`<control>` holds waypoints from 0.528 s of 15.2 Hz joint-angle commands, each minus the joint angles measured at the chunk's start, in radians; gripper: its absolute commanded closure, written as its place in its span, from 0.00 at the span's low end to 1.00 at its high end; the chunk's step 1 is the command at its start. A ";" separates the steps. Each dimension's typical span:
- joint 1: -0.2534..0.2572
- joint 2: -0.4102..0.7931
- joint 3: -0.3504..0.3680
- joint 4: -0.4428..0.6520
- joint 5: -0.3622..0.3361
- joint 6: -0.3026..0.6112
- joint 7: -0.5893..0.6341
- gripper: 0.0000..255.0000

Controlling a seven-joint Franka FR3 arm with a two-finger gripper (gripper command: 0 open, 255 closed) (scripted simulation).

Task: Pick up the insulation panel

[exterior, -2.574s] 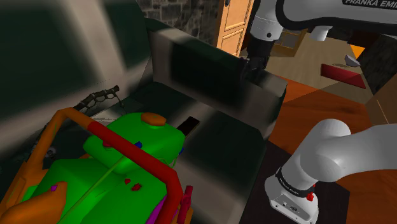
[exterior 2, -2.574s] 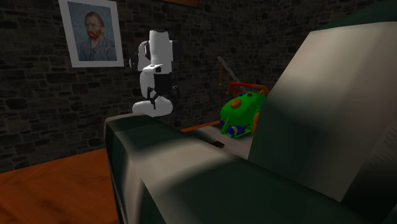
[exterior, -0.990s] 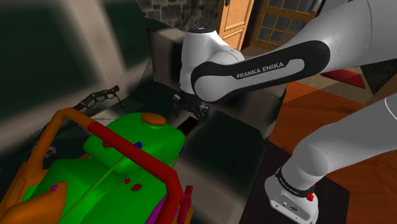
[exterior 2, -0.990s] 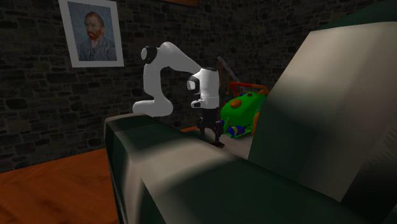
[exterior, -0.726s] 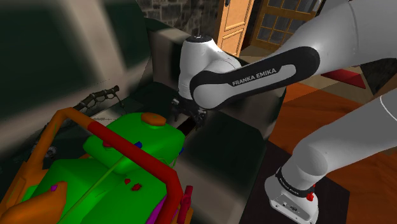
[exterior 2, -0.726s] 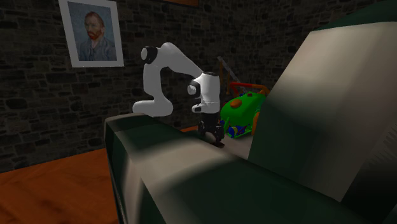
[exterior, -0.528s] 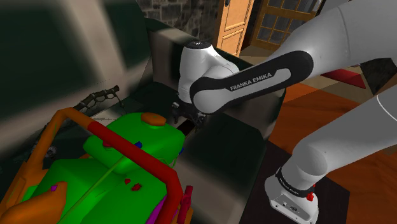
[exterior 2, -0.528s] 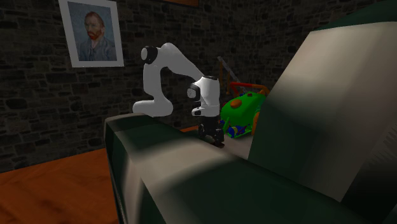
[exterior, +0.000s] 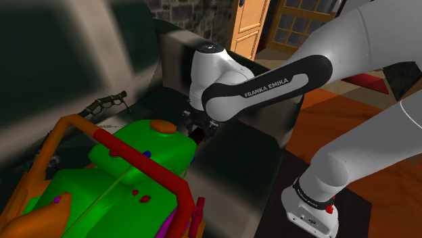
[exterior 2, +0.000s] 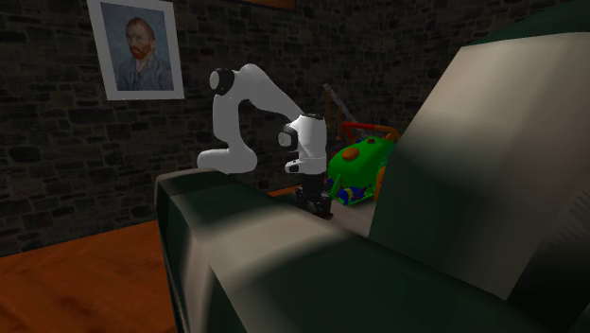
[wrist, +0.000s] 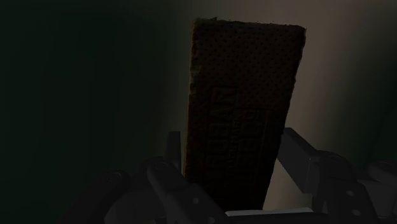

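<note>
The pincer (wrist: 232, 139) is down on the seat of a dark green sofa (exterior: 240, 159). It is set narrow around the insulation panel (wrist: 245, 95). In the wrist view one black finger (wrist: 175, 147) lies along each long edge of the panel and seems to press against it, though the light there is dim. The panel is a thin, dark brown rectangle with a fine dotted surface. It lies flat on the seat cushion, and most of its length reaches out past the fingertips.

In the shoulder view the white arm (exterior: 270, 78) bends down from the right. Its wrist points straight down at the seat, close to the sofa's far armrest. A large green toy vehicle (exterior: 135, 169) with orange and red bars stands on the near part of the seat, on the shoulder view's left of the pincer and just beside it. An orange wooden door (exterior: 249, 27) stands far behind the sofa.

In the second exterior view the pincer stands upright on the sofa. The panel's dark end shows at its foot, on the side of the sofa's backrest. The green toy lies beyond it. A framed portrait (exterior 2: 137, 47) hangs on the dark stone wall at the second exterior view's upper left, above a reddish wood floor (exterior 2: 76, 279).
</note>
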 commanded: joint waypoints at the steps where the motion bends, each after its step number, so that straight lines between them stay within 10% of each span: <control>1: 0.000 0.000 0.000 0.000 0.000 0.000 0.000 1.00; 8: 0.010 -0.046 -0.024 0.036 0.021 -0.077 -0.021 1.00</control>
